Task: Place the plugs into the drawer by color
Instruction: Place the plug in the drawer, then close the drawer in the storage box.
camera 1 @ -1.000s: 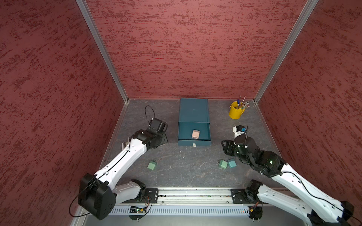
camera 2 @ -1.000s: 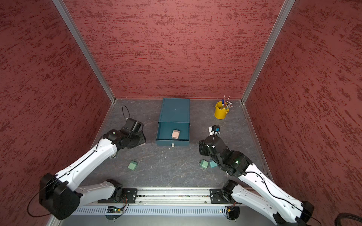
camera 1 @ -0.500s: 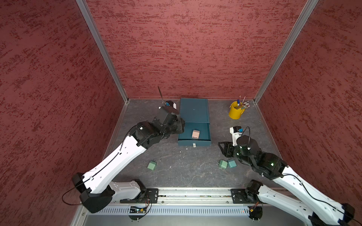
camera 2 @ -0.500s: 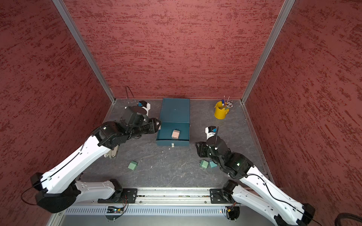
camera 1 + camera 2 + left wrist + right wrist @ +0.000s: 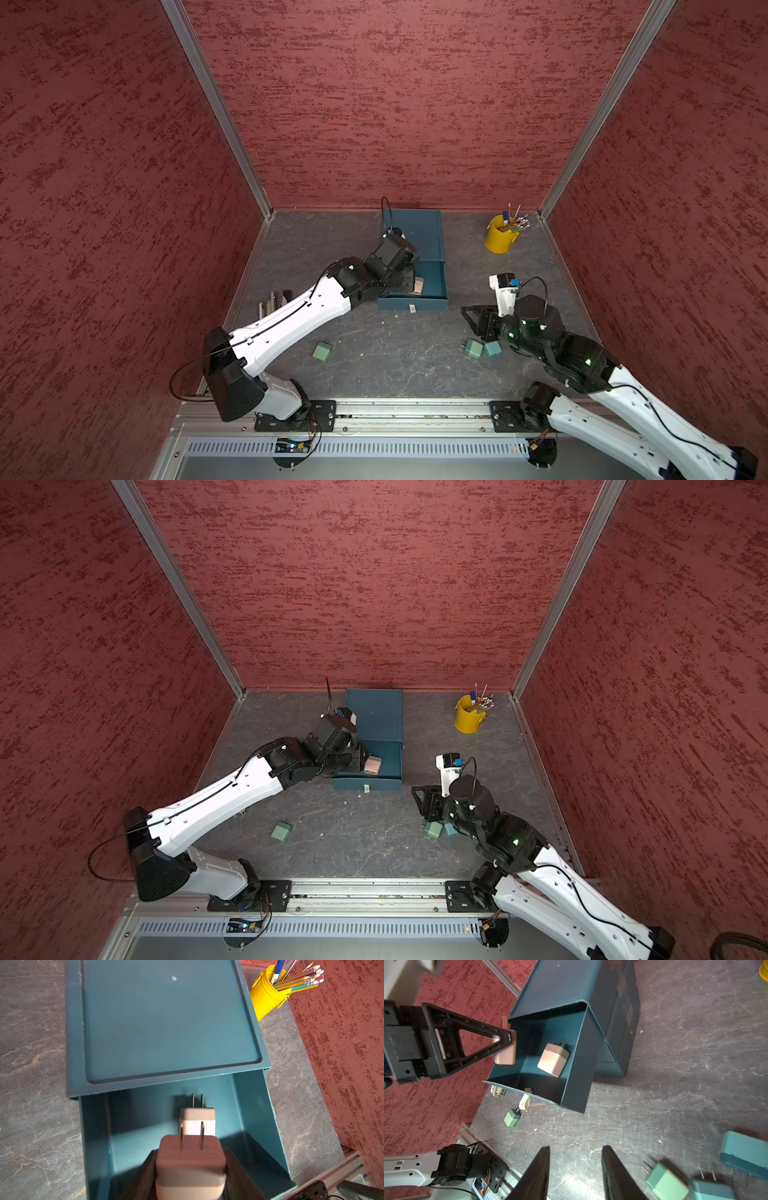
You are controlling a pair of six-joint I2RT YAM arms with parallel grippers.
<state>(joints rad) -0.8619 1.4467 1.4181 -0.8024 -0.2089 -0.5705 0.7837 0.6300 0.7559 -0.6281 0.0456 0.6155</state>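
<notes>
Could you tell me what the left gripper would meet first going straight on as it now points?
Likely the peach-pink plug lying in the open drawer: the held plug in the left gripper aims its prongs at it. Depth is unclear; the drawer floor could come first.

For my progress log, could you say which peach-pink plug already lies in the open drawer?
The free peach-pink plug on the drawer floor, prongs pointing inward; the other plug is clamped in the left gripper.
</notes>
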